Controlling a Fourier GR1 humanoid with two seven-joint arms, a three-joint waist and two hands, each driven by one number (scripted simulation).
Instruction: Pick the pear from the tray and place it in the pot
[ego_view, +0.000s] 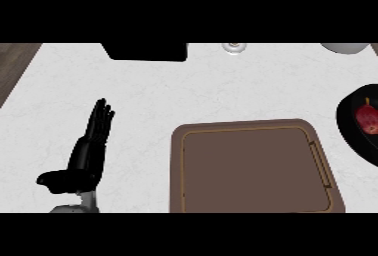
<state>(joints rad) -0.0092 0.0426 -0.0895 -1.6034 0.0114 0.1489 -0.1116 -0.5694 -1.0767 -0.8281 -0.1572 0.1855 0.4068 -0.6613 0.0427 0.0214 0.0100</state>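
Pear (367, 118) is sitting inside the black pot (347, 122), off the right edge of the brown tray (251, 172), and nothing lies on the tray, so I judge the placing done and little left beyond settling. My left hand (87, 150) rests left of the tray, fingers straight, holding nothing, well apart from the pear. My right hand isn't in sight at all.
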